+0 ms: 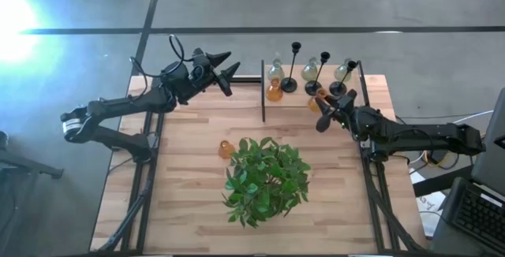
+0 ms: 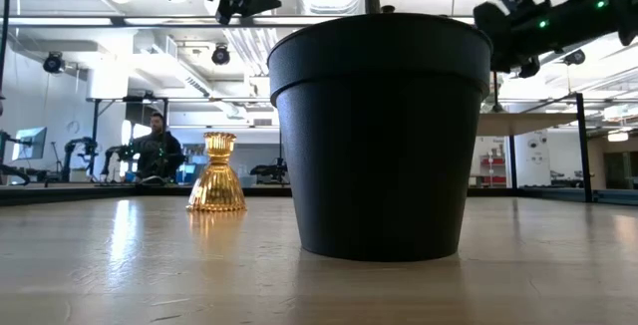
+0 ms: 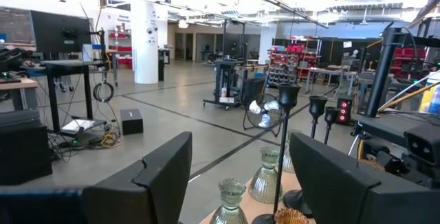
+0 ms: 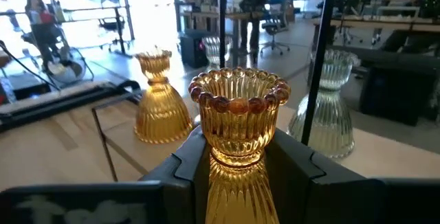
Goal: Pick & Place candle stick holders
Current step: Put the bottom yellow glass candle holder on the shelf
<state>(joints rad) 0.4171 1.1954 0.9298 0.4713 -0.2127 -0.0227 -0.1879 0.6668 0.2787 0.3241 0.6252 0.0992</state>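
Note:
My right gripper point(image 1: 322, 109) is shut on an amber glass candle stick holder point(image 4: 237, 114), near the back right of the table. Behind it, inside a thin black frame point(image 1: 263, 91), stand black thin-stemmed holders point(image 1: 292, 68), clear glass ones point(image 1: 312, 68) and another amber one point(image 1: 274, 91), each on its base. One more amber holder point(image 2: 217, 173) stands on the table beside the plant. My left gripper point(image 1: 225, 68) hangs open above the table's far left, holding nothing, and looks toward the holders point(image 3: 265, 176). My right gripper pinches the amber holder at its narrow waist point(image 4: 237, 157), just under the beaded cup, between its two fingers point(image 4: 185, 165). The fingers reach in level from the table's right side. The holder stands upright in the hold, cup up, clear of the table.
A leafy green plant point(image 1: 264, 178) in a black pot point(image 2: 379, 136) fills the middle of the table. The black frame's upright bars point(image 4: 323, 18) stand close to the held holder. A person sits in the room beyond the table point(image 2: 158, 151).

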